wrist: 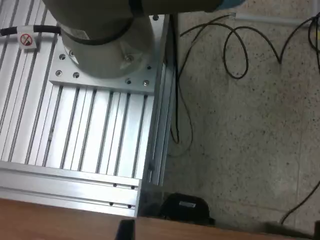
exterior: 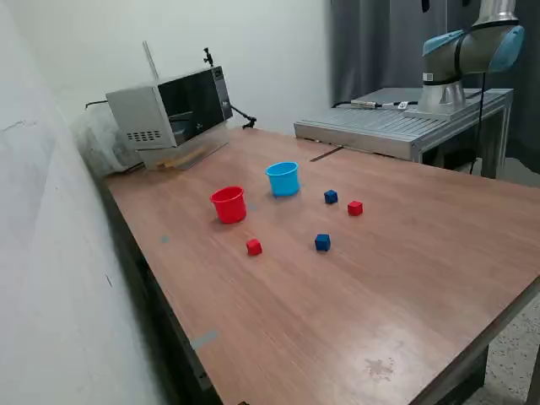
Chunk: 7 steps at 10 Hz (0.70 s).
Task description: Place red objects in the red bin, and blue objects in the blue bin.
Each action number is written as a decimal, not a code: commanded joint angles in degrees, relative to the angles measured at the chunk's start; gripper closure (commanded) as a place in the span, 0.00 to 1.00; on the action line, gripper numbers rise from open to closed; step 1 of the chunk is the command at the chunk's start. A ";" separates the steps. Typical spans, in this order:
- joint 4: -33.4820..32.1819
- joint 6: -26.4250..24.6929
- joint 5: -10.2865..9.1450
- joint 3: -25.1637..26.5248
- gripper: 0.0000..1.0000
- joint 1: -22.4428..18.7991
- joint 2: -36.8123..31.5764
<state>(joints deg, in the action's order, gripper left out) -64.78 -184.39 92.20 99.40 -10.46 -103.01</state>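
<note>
In the exterior view a red cup (exterior: 229,204) and a light blue cup (exterior: 283,178) stand upright on the wooden table (exterior: 405,278). One red cube (exterior: 254,246) lies in front of the red cup, and another red cube (exterior: 355,207) lies toward the exterior view's right. One dark blue cube (exterior: 331,197) lies beside the blue cup, and another (exterior: 322,242) lies nearer the front. None of them shows in the wrist view. Only two dark fingertips (wrist: 125,231) of my gripper (wrist: 220,232) show, far apart, over the table's far edge and away from the cubes.
The arm's base (exterior: 460,59) stands on a ribbed aluminium platform (exterior: 396,122) behind the table; the base (wrist: 105,40) also shows in the wrist view. A grey box-shaped appliance (exterior: 169,105) sits at the back on the exterior view's left. Black cables (wrist: 240,50) lie on the speckled floor.
</note>
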 commanded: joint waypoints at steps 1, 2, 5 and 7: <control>-0.96 -0.09 0.00 -0.61 0.00 0.00 0.18; -0.97 -0.09 0.00 -0.79 0.00 0.09 0.18; -0.97 0.00 0.00 -1.05 0.00 0.17 0.26; -6.46 -0.70 0.00 -1.06 0.00 0.26 0.44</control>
<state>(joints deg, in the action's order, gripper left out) -67.47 -184.61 92.17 98.37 -10.24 -102.66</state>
